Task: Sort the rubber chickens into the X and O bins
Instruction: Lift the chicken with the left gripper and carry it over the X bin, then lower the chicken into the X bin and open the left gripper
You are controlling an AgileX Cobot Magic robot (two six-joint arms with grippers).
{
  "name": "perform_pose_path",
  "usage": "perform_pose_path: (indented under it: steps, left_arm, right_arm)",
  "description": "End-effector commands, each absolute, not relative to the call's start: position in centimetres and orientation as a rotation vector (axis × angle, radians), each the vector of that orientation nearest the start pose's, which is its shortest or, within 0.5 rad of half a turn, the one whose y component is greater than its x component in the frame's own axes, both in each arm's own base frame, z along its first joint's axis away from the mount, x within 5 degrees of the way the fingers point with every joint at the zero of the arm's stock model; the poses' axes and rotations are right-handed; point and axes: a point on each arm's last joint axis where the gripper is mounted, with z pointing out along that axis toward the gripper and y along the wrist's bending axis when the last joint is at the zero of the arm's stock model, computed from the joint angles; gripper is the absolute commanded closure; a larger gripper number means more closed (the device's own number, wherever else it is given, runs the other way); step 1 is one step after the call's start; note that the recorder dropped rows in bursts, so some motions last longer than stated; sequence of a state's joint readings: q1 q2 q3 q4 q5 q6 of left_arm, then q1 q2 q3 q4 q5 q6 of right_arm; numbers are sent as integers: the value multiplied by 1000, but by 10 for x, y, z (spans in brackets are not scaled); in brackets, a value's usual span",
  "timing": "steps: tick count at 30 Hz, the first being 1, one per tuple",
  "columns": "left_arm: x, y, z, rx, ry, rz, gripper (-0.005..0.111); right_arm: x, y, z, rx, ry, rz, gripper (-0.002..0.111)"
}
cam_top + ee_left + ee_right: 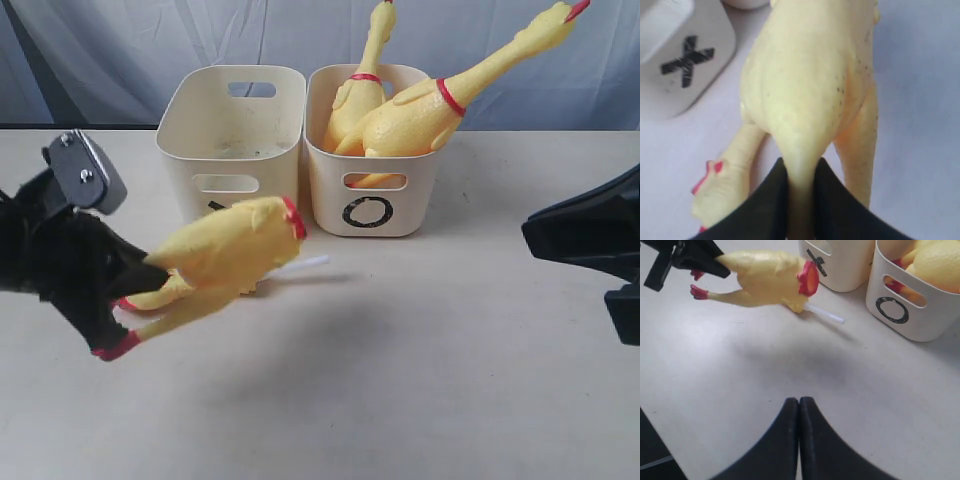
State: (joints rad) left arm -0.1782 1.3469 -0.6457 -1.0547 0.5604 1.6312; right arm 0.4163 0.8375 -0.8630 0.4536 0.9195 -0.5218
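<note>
The left gripper [150, 277], low at eight o'clock in the exterior view, has its black jaws clamped on the tail end of the headless chicken body [235, 250], which hangs clear of the table [420, 400], to judge by the soft shadow below it. The step in hand looks like carrying this body to a bin, and being broken it most likely belongs in the X bin [232, 130], which stands at twelve o'clock from the body and close behind it. The grip is only a pinch on soft rubber, so a slow lift seems wise: raise it until the drooping legs clear the rim, move over the tub's middle, then let go. Just under the body a white tube [305, 264] pokes out toward three o'clock; it probably belongs to the loose neck piece, mostly hidden here, and should not be dragged along. The body is pale yellow, plump, with a red ring [293, 218] at the open neck and red feet [118, 347] trailing toward seven o'clock. The O bin [372, 180], at one o'clock from it, holds two whole chickens [400, 120]. The right gripper [799, 410] waits at three o'clock, jaws together, holding nothing.
</note>
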Motion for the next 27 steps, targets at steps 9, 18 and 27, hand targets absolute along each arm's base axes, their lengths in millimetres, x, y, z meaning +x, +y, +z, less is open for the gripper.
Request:
perform_pose_path:
  steps: [9, 18, 27]
  left_arm:
    - [296, -84, 295, 761, 2097, -261, 107]
    - [363, -91, 316, 656, 2087, -220, 107]
    - [422, -109, 304, 674, 2062, -207, 107]
  right_arm:
    - [122, 89, 351, -900, 2118, 512, 108]
    - [122, 90, 351, -895, 2118, 517, 108]
    - [122, 90, 352, -891, 2117, 529, 108]
